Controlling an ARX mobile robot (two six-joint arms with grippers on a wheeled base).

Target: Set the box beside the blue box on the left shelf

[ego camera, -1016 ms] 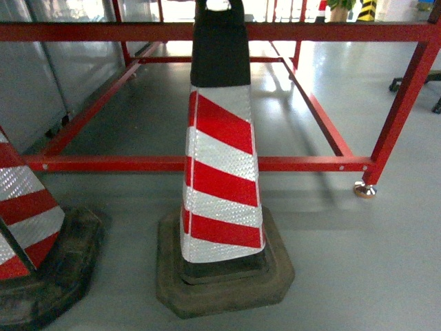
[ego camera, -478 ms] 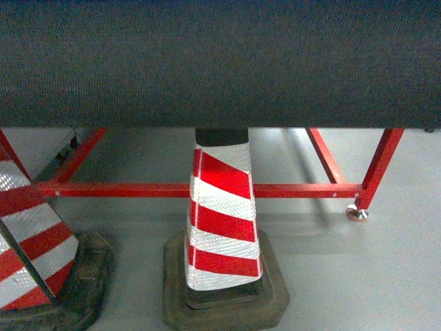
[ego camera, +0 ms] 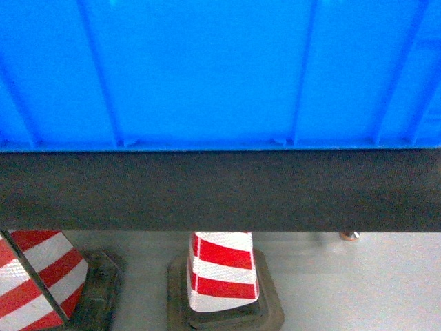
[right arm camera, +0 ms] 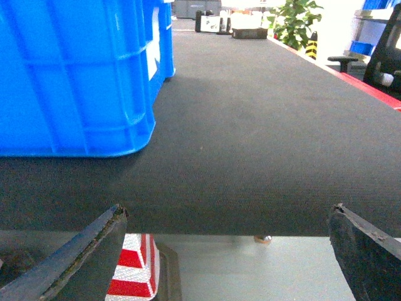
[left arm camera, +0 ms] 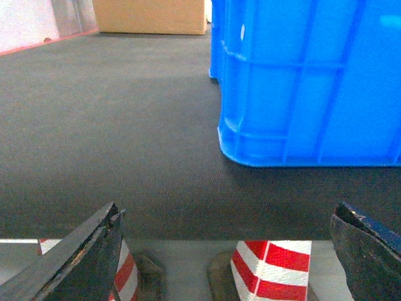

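left gripper [left arm camera: 229, 251] gapes wide, holding nothing, below the dark mat [left arm camera: 113, 125]; the box [ego camera: 220, 72] sits on that mat, its top cropped; right gripper [right arm camera: 229, 251] equally wide; the head and left wrist views show both cones [ego camera: 222, 272]

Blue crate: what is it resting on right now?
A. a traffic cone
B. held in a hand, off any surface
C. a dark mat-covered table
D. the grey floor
C: the crate sits flat on the dark table, with both hands empty and open short of the table edge.
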